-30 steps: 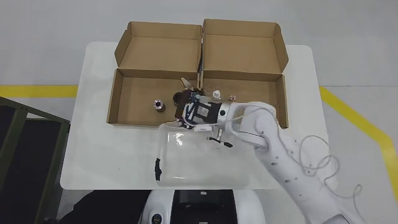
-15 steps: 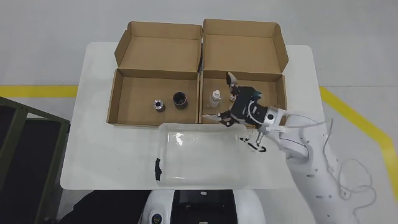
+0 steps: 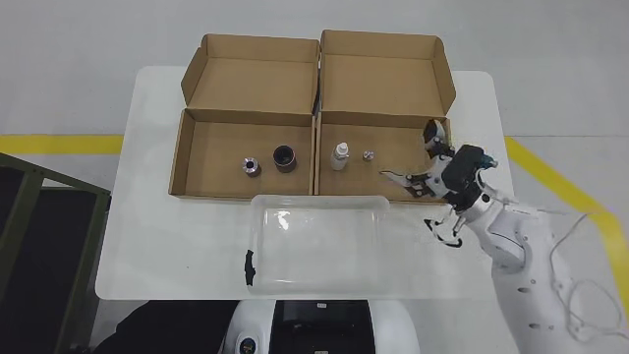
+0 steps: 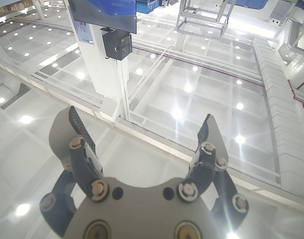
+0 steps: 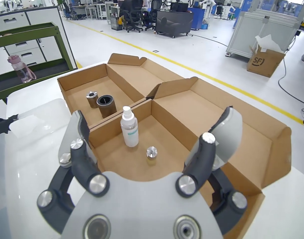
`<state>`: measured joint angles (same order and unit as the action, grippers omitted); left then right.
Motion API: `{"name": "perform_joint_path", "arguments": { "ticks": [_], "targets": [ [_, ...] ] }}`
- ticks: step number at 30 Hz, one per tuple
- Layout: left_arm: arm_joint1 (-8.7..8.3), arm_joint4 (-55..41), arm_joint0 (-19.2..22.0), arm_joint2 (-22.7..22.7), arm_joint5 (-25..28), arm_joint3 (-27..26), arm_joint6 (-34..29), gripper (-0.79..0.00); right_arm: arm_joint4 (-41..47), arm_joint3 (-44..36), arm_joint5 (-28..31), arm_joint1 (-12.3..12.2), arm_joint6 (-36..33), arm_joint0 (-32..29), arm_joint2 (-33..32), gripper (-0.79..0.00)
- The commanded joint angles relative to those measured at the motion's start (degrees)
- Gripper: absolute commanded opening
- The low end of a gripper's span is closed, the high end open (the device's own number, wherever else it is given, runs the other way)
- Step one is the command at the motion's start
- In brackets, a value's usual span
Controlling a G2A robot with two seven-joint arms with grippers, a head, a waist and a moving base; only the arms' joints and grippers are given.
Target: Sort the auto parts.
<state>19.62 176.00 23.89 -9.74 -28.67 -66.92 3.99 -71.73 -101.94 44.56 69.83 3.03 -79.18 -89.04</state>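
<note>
Right hand (image 3: 411,152), wide open and empty, hovers at the right box's (image 3: 393,138) 4 o'clock; left hand (image 4: 139,123), also open and empty, is raised well away from it. Bottle (image 3: 340,155) and fitting (image 3: 369,154) inside differ in kind.

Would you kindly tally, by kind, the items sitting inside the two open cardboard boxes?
Dark sleeve: 1
Small metal fittings: 2
Spray bottle: 1
Total: 4
</note>
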Motion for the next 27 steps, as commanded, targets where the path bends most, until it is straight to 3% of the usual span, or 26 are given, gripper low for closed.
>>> {"name": "perform_joint_path", "arguments": {
  "ticks": [1,18,27],
  "targets": [
    [0.00,0.00,0.00,0.00,0.00,0.00,0.00,0.000,-0.82,0.69,-0.20,-0.21,2.14,-1.16,-1.35,0.000],
    [0.00,0.00,0.00,0.00,0.00,0.00,0.00,0.000,-3.22,0.83,-4.54,-1.75,15.84,-11.96,-14.71,0.000],
    [0.00,0.00,0.00,0.00,0.00,0.00,0.00,0.000,-4.73,-0.16,-7.56,-2.00,20.30,-16.36,-17.92,0.000]
  ]
}}
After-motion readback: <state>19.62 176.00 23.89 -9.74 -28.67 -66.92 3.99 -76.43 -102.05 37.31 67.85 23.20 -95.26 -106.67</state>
